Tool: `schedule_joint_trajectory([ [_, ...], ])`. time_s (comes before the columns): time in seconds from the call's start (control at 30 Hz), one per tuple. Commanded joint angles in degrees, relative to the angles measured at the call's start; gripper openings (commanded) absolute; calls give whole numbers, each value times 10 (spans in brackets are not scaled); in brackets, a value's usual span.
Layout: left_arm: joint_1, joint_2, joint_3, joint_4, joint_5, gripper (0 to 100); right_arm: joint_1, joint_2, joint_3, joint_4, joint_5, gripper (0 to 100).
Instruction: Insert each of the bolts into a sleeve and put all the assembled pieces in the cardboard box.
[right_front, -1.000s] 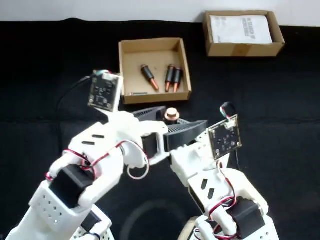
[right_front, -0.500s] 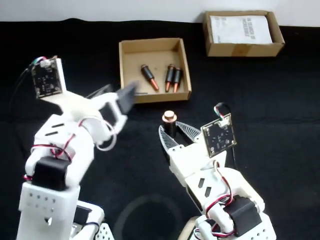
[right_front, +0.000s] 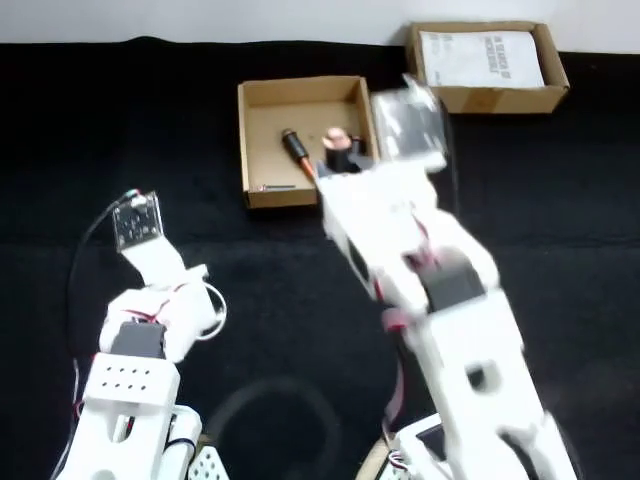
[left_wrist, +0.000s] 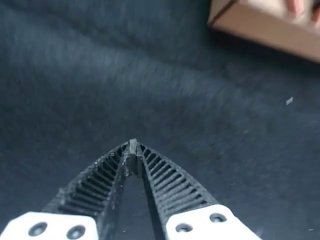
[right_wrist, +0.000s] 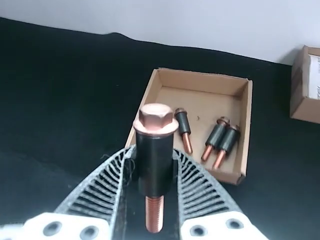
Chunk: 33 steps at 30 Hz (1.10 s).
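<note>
- The right gripper was seen with its fingers pinched on a black sleeve, which was held upright between them.
- A copper bolt was seated in that sleeve. Its hexagonal head rested on the sleeve's upper end and its threaded end stuck out beneath.
- The right arm was stretched out over the black cloth toward the cardboard box.
- In the high view the held piece was seen against the near right part of the box, raised off the table. Whether it was already over the box or just short of it could not be told.
- Three assembled pieces were lying on the floor of the box. One lay alone near the middle, and two lay side by side, touching, nearer a side wall. All three had their threaded ends turned toward the near wall.
- The left gripper was seen with its fingers pressed together and nothing held between them, above bare cloth. A corner of the cardboard box was seen farther off.
- The left arm was folded back at the near left of the table, well apart from the box.
- A second cardboard box, with a white sheet lying in it, was placed at the far right. It was near the first box but not touching it.
</note>
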Motion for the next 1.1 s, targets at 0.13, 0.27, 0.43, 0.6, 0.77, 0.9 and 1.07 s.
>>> schedule_joint_trajectory([
  [0.13, -6, -6, 61, -15, -7, 8, 24, 328, -323, 15, 4, 6],
  [0.27, -7, -6, 83, -14, -7, 8, 52, 491, -468, 43, 4, 6],
  [0.43, -7, -6, 111, -16, -8, 9, 74, 668, -641, 93, 4, 6],
  [0.6, -7, -6, 122, -26, -5, 9, 79, 804, -782, 135, 4, 6],
  [0.77, -7, -6, 123, -27, -4, 9, 80, 900, -878, 138, 4, 6],
  [0.9, -7, -6, 124, -27, -4, 9, 80, 949, -910, 139, 4, 8],
  [1.07, -7, -6, 124, -27, -4, 9, 90, 989, -914, 138, 4, 11],
])
